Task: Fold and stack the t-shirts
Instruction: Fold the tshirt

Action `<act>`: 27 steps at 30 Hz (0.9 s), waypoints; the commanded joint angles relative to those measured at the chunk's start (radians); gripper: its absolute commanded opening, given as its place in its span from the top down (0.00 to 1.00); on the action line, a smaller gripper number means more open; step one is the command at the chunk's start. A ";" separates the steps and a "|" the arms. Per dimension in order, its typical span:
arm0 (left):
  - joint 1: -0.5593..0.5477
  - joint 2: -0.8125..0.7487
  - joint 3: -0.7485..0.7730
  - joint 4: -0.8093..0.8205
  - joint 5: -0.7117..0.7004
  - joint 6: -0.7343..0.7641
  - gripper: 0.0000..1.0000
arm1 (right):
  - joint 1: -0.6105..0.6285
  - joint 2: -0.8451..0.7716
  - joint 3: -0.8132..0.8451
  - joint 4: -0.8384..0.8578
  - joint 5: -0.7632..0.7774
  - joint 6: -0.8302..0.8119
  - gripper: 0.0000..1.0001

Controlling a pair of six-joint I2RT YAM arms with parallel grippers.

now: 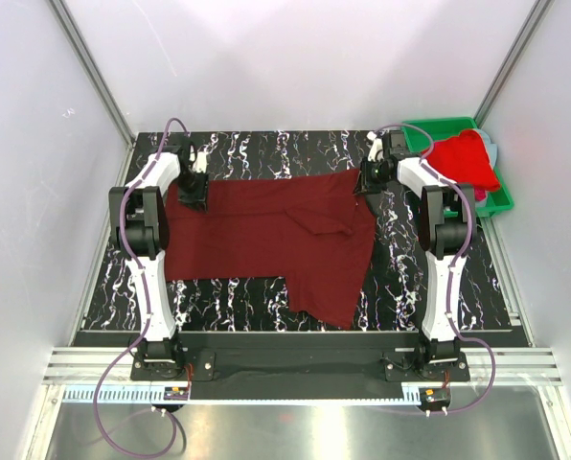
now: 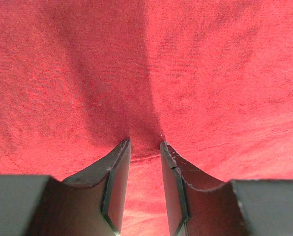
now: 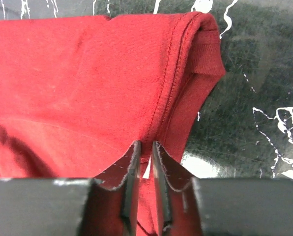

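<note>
the maroon t-shirt (image 1: 266, 240) is lying spread out on the table (image 1: 228, 297). it is looking soft, light and floppy, so it is likely going to sag when lifted. the far corners are looking like good places to hold. the left jaws are part open over the cloth at the far left corner. the right jaws are squeezing the hem at the far right corner. a red t-shirt (image 1: 468, 158) is sitting in the green bin (image 1: 415, 134).

Overhead view, wrist cameras close on shirt (image 1: 266, 235)
</note>
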 commanded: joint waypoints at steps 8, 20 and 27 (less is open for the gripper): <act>-0.005 -0.029 -0.042 0.012 -0.017 -0.001 0.65 | -0.006 -0.029 0.090 0.016 0.025 -0.005 1.00; -0.007 -0.032 -0.058 0.012 -0.020 -0.009 0.67 | -0.026 0.008 0.131 0.030 0.122 -0.043 1.00; -0.009 -0.035 -0.055 0.013 -0.020 -0.010 0.66 | -0.023 -0.007 0.126 0.038 0.198 -0.089 0.47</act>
